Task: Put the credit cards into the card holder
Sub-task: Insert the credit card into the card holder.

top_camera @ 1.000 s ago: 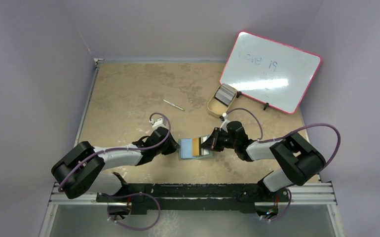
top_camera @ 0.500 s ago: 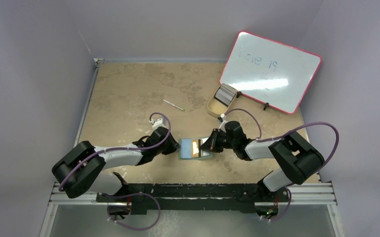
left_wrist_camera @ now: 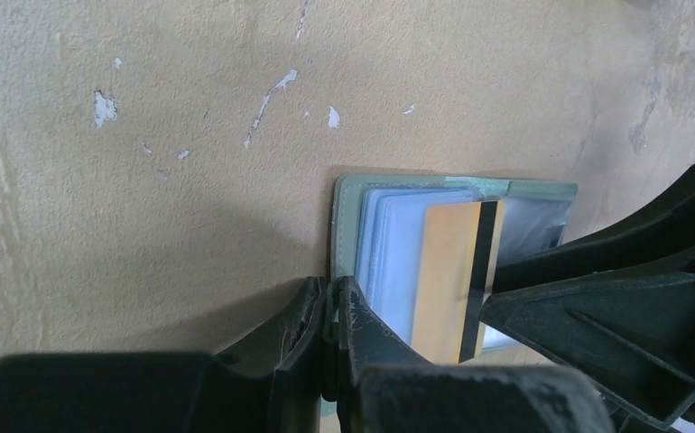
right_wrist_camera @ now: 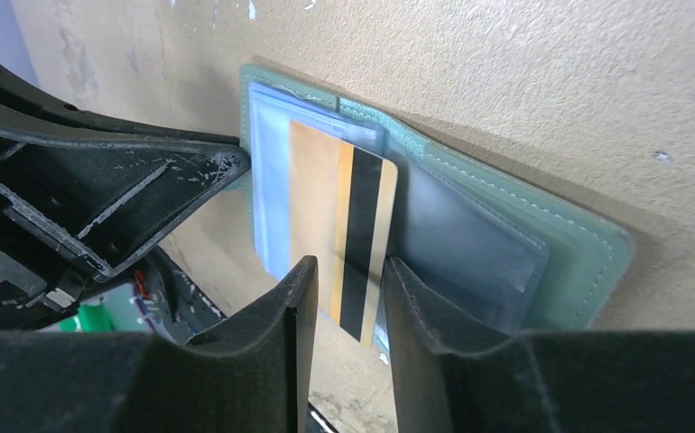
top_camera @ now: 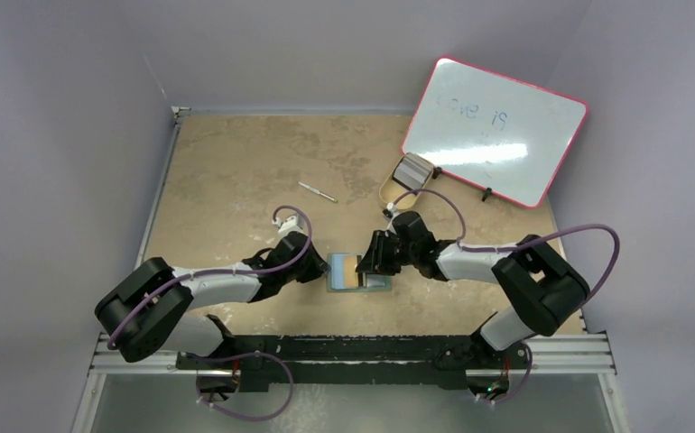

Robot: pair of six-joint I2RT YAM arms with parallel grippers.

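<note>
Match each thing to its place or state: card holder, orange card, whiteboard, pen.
Things:
1 card holder
2 orange card
3 whiteboard
4 pen

Places:
A far right corner, pink-edged
B lying open towards the near edge of the table
C resting on clear pockets, black stripe showing
D alone, mid-table

Pairs: 1-B, 2-C, 3-A, 4-D

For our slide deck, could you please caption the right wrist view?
Right gripper, jaws parted, flanks an orange credit card partly slid into the open card holder, clamped by the left gripper.
</note>
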